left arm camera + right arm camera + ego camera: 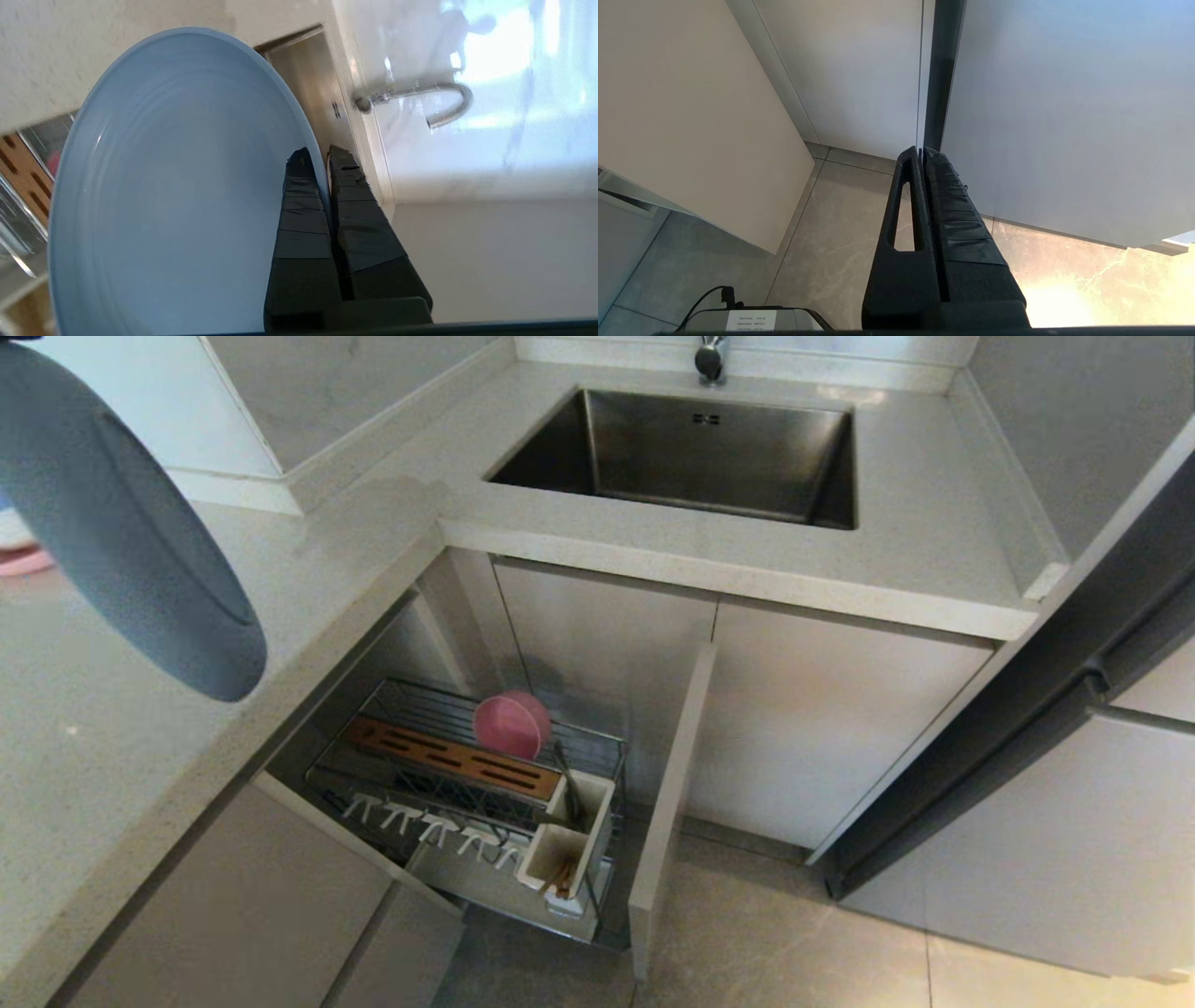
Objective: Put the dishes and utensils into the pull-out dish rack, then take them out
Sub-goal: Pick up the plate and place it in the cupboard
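My left gripper [322, 154] is shut on the rim of the blue plate [177, 186], one finger inside the plate and one outside. In the head view the plate [121, 532] hangs tilted on edge above the counter at the far left; the gripper itself is out of that view. Below the counter the pull-out dish rack [467, 793] stands drawn out. The pink bowl [512, 723] leans on its side behind the brown wooden strip [453, 758]. In the white utensil box [569, 845] stand a metal utensil [569, 789] and the wooden chopsticks [564, 877]. My right gripper [921, 151] is shut on nothing, low over the floor.
A steel sink [700, 453] with a tap [711, 357] is set in the pale counter [308, 579] beyond the rack. The rack's narrow front panel [667, 812] juts out over the floor. Something pink [23, 560] lies on the counter behind the plate. A dark appliance edge [1074, 691] runs at the right.
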